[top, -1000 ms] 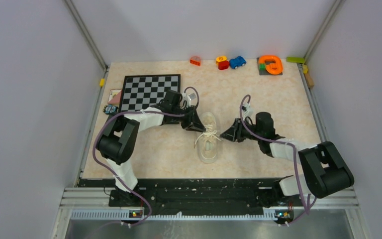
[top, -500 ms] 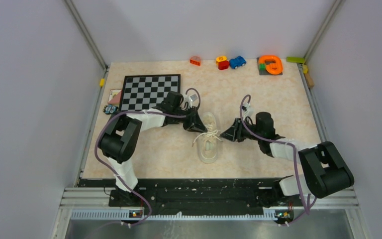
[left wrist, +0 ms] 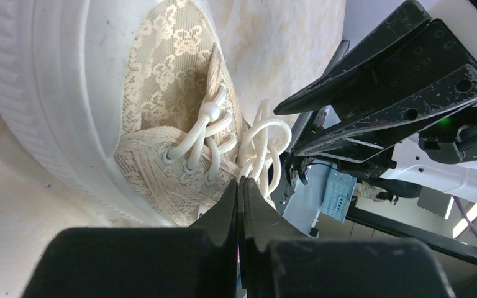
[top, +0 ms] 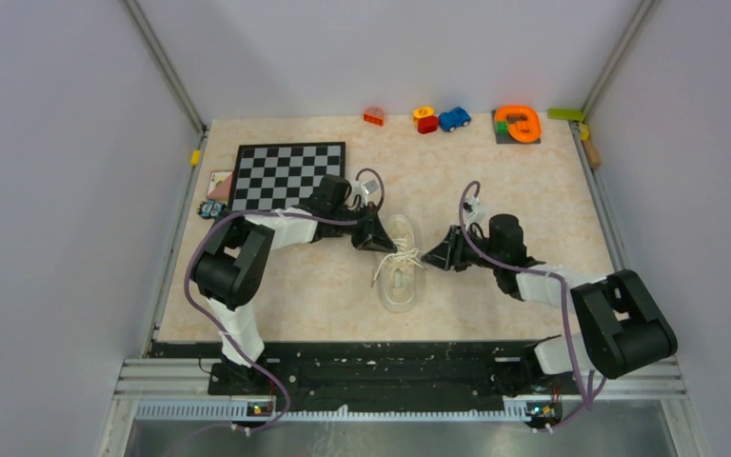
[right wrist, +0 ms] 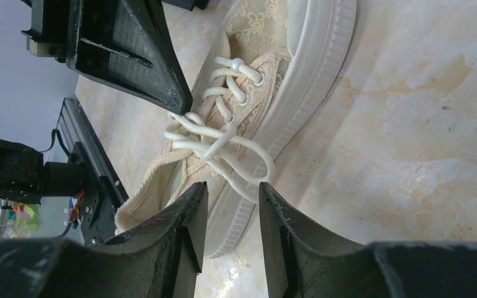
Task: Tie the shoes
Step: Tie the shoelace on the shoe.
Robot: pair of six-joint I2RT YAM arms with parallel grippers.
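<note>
The cream lace-patterned shoe (top: 400, 274) lies mid-table with its toe toward the back; its white laces (right wrist: 223, 139) cross over the tongue in loose loops. My left gripper (top: 386, 248) is at the shoe's left side. In the left wrist view its jaws (left wrist: 241, 181) are pressed together, tips right against the lace loops (left wrist: 262, 141); whether a strand is pinched is hidden. My right gripper (top: 427, 257) is at the shoe's right side and stands open (right wrist: 233, 186), with one hanging lace loop (right wrist: 258, 171) just ahead of its fingertips. The left gripper's tip (right wrist: 183, 107) touches the laces from the other side.
A chessboard (top: 288, 174) lies behind the left arm, with small cards (top: 217, 183) at its left edge. Along the back stand a red block (top: 374, 116), a blue toy car (top: 454, 119) and an orange ring (top: 517, 124). Walls enclose the table.
The left gripper's jaws have shut at the laces, and it has edged slightly toward the shoe. The right gripper has opened slightly and hardly moved.
</note>
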